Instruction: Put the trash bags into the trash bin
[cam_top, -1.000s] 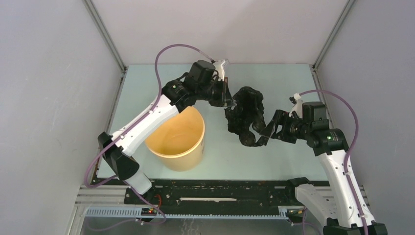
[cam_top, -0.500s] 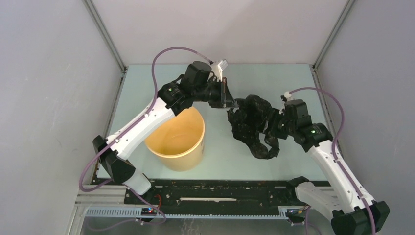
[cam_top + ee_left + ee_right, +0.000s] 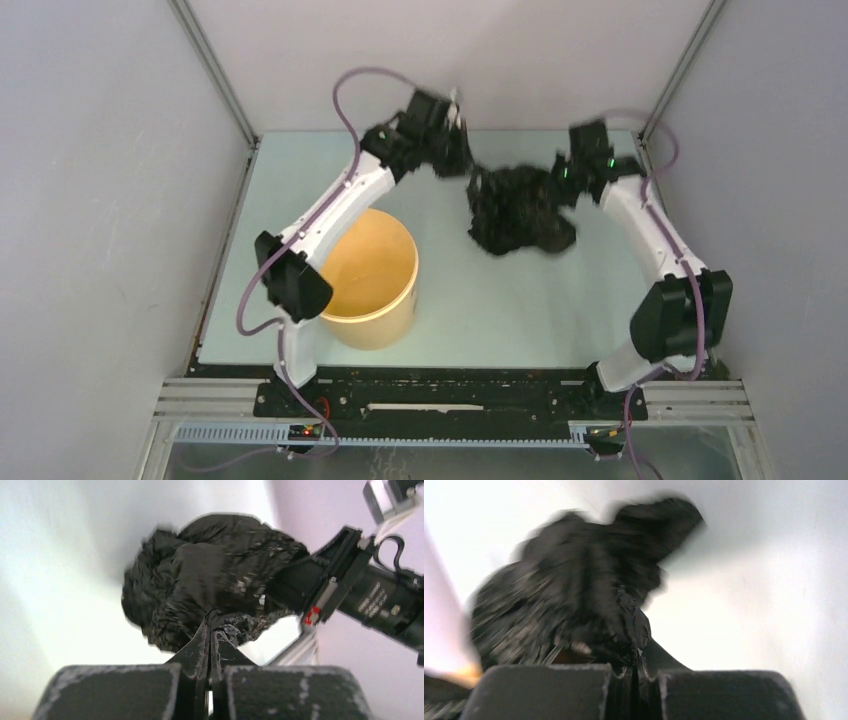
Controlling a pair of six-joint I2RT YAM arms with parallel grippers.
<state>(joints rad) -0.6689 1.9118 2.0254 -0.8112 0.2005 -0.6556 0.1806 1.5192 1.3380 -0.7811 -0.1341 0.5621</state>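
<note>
nearest the arm bases is the trash bin (image 3: 385,325), a yellow-orange tub standing upright on the table (image 3: 500,300) with its mouth open. i can't see anything inside it.

further back, off to the right of the bin and well apart from it, the trash bag (image 3: 520,210) hangs as a crinkled black wad strung between the two arms near the back wall. it looks lifted, but i can't tell if the bottom brushes the table.

the left gripper (image 3: 462,168) has its jaws pressed together on a thin pinch of film at the bag's left side. the right gripper (image 3: 563,178) is clamped on a fold at the right side. that wrist view is blurry, but plastic is caught at the tips.

so imo the step in hand is swinging the bag between both grippers to shake it open. both pinches are tiny, so i'd move the arms together and not stretch the film, or it slips out or tears. after that, get the whole bag over the bin's mouth, drop it below the rim, then let go, otherwise a loose tail drapes over the edge or tips the tub.
</note>
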